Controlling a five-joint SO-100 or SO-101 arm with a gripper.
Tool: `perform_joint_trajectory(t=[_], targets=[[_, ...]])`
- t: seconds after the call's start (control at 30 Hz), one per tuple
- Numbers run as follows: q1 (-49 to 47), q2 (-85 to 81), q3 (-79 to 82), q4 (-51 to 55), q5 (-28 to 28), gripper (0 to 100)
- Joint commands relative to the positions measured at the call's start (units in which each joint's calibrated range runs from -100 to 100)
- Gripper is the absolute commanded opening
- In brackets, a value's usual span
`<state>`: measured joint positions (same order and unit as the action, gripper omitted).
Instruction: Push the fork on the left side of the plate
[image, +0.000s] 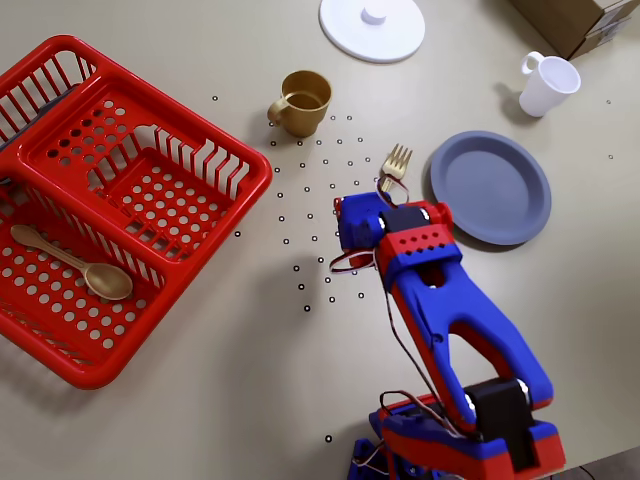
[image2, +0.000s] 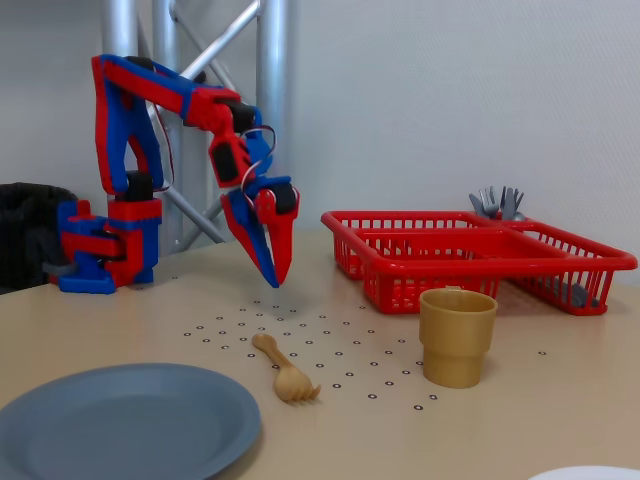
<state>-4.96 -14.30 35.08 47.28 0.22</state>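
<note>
The gold-tan fork (image: 397, 163) lies flat on the table just left of the slate-blue plate (image: 490, 187) in the overhead view, tines pointing away from the arm. There its handle end runs under the red and blue arm (image: 412, 245). In the fixed view the fork (image2: 284, 370) lies right of the plate (image2: 120, 425), with a small gap between them. My gripper (image2: 275, 278) points down at a slant with its jaws together and empty. It hovers a little above the table, behind the fork's handle end and not touching it.
A red basket (image: 100, 200) at the left holds a gold spoon (image: 70, 262) and grey forks (image2: 497, 203). A gold cup (image: 303, 100), a white lid (image: 372, 25), a white mug (image: 547, 85) and a cardboard box (image: 575, 20) stand at the far side.
</note>
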Motion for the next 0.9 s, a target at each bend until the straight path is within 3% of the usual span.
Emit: perform_joint_trajectory(t=[0.0,0.87], targets=[[-0.2,0.2,-5.8,-1.4,-0.6,0],[4.1,8.3,-9.2,-3.9,0.7,0]])
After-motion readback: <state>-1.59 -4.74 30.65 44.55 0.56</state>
